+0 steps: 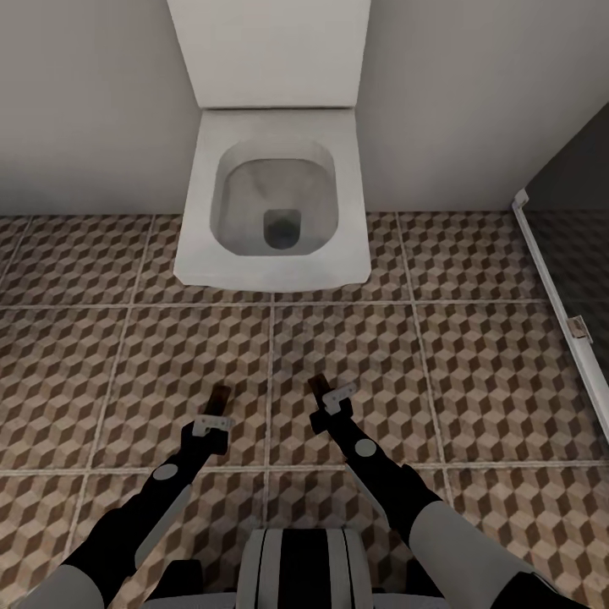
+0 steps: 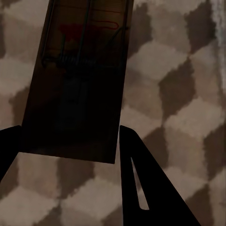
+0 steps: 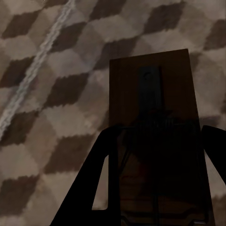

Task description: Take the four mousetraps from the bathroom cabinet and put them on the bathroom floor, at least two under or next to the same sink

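Above the cube-patterned bathroom floor (image 1: 474,372), facing a white toilet (image 1: 275,203), both arms hold small brown boards, mere slivers from the head. Wrist views resolve them: the left gripper (image 2: 70,141) clamps one mousetrap (image 2: 77,80), its wire spring visible; the right gripper (image 3: 157,141) grips another mousetrap (image 3: 153,94), its lower half shadowed.

Both arms extend forward and downward from the trunk, side by side. The left gripper (image 1: 218,406) has its jaws closed on a mousetrap (image 2: 77,80). The right gripper (image 1: 326,397) has its jaws closed on a second mousetrap (image 3: 155,136).
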`<state>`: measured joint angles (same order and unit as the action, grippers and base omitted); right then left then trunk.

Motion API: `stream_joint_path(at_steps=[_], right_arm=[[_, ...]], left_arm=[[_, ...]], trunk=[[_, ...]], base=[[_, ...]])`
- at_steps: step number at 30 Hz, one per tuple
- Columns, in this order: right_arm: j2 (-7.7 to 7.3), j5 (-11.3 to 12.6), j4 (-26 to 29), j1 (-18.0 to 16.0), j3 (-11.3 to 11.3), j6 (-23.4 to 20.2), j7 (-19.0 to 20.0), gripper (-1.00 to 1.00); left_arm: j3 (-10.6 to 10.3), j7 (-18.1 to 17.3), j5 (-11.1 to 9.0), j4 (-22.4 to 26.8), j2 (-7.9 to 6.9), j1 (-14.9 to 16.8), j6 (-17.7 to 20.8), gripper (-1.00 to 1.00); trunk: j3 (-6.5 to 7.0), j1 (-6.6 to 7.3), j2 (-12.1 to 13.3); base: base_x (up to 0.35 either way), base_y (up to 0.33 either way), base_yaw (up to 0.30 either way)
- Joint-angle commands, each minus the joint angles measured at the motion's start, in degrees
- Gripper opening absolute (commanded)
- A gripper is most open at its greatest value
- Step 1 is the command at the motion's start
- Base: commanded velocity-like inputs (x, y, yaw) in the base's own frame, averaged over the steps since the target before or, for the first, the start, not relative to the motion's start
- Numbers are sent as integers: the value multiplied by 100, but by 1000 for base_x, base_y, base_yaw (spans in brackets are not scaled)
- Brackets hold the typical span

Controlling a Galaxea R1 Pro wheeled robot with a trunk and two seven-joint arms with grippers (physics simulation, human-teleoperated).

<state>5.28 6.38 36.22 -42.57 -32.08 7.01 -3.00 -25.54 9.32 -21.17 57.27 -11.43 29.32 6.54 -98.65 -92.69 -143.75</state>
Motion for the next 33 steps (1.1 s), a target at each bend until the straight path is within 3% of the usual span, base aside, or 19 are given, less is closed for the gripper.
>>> stream_joint_path(at_steps=[1,14,26,33], right_arm=[[-4,65,-4,-6,-35,30,-24,-100],[-1,65,-1,-6,-35,40,-20,-100],[0,65,-1,-6,-35,38,-20,-100],[0,65,-1,-6,-35,38,-23,-100]], left_arm=[[-28,69,-28,15,-9,4,23,-100],[-30,70,-28,21,-9,4,23,-100],[-30,69,-28,57,-9,4,35,-100],[-30,70,-28,48,-9,4,57,-100]], trunk=[[-3,1,-1],[-291,-33,-19],[-291,-33,-19],[-291,-33,-19]], base=[[0,0,0],[0,0,0],[3,0,0],[252,0,0]])
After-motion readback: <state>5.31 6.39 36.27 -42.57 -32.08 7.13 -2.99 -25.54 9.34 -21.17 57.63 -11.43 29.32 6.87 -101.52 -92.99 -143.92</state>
